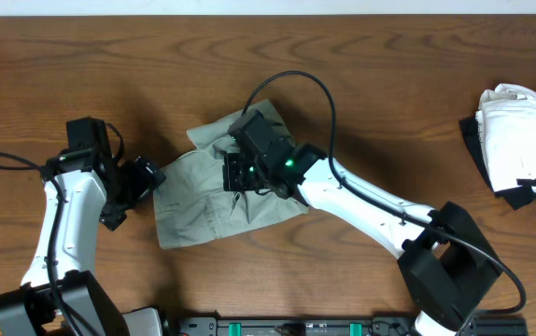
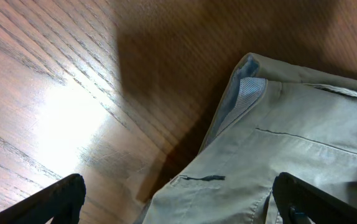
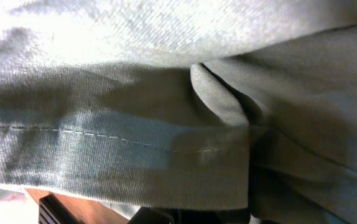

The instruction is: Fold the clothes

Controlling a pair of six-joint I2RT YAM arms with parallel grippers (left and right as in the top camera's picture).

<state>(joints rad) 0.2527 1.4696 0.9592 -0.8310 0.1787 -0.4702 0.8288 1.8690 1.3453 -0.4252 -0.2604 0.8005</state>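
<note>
One edge per pinch: close left gripper (image 1: 149, 179), spread wide and empty, on the clothes (image 1: 189, 205) lying centre-left on the bench (image 1: 371, 84); right gripper (image 1: 237, 175) buried in cloth, grip impossible to tell; keep fold taut.

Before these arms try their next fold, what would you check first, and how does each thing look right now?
1. Left gripper open: ok, fingers spread wide in its wrist view.
2. Left gripper at the edge of the clothes: ok.
3. Right gripper holding cloth: cannot tell, fabric fills its camera.
4. Clothes lying flat: not ok, wrinkled and bunched.
5. White pile out of the way: ok, far from both arms.
</note>
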